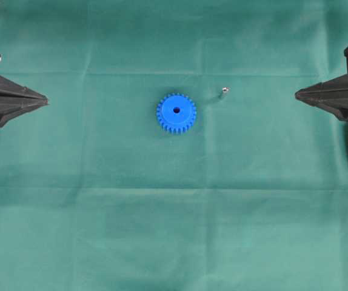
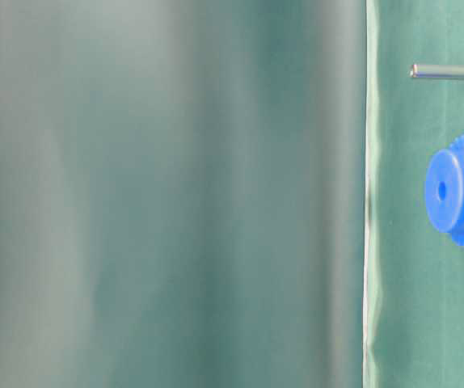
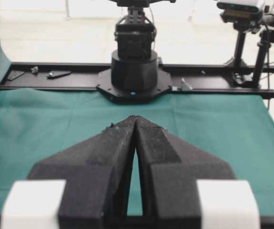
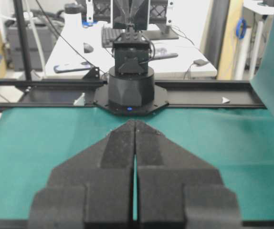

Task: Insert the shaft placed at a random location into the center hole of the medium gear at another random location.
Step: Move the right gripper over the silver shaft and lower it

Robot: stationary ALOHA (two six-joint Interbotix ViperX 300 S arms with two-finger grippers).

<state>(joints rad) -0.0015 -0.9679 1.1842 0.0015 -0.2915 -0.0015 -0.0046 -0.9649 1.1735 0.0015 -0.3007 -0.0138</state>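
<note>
Left gripper (image 3: 135,119) — black wedge-shaped fingers pressed together at the tips, holding nothing, parked at the left edge of the overhead view. Right gripper (image 4: 135,122) — the same black fingers, likewise closed and empty, at the right edge. Both are well apart from the work.

Shaft (image 1: 224,91) — a tiny silvery-grey metal pin, short and cylindrical, apparently standing on end on the green cloth (image 1: 101,212), near the gear on the right gripper's side but not touching it. Judged light, rigid, smooth and slippery, likely to tip or roll if nudged; best pinched across its upper middle, leaving the lower end free to enter the hole.

Medium gear (image 1: 176,113) — a bright blue round plastic gear with many small teeth, lying flat near the cloth's middle, raised hub upward. Judged light and stiff, liable to slide under a sideways push.

Center hole (image 1: 176,110) — small, dark, round; it looks unfilled.
</note>
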